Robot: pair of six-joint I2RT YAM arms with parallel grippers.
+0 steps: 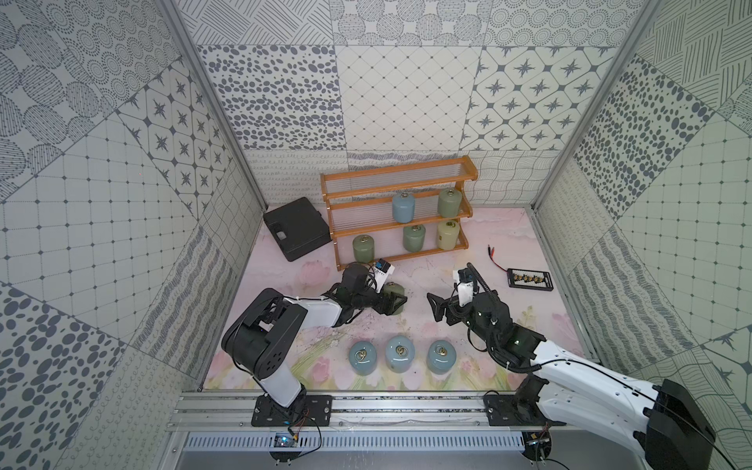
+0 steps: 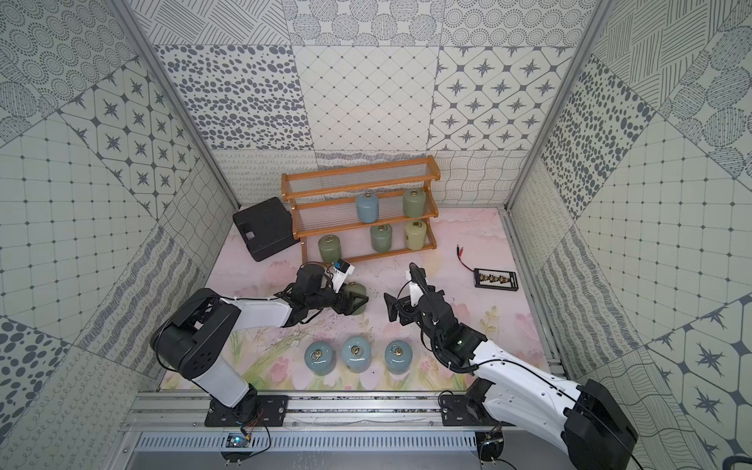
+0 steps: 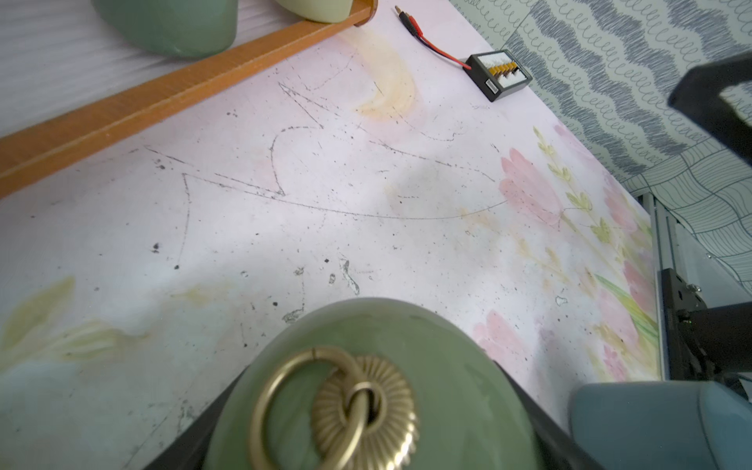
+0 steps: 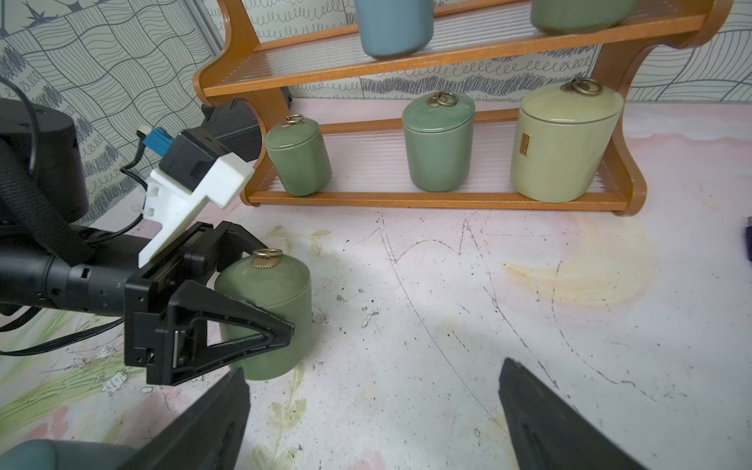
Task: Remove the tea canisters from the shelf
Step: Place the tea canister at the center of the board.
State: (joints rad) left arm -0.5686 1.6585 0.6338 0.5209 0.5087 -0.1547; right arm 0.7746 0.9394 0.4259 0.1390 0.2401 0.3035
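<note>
While L gripper fingers clamp its sides, sage-green ceramic cylinder canister apparently hangs just above table; R gripper fingers apart.

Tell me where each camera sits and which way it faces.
Both top views: overhead at the front, looking down toward the shelf; left gripper, right gripper show.
Left wrist: above the held green canister, facing across the mat; own fingers show.
Right wrist: low, facing the shelf; own open fingers show.
Shared: both wrist views see the held green canister and the shelf.
</note>
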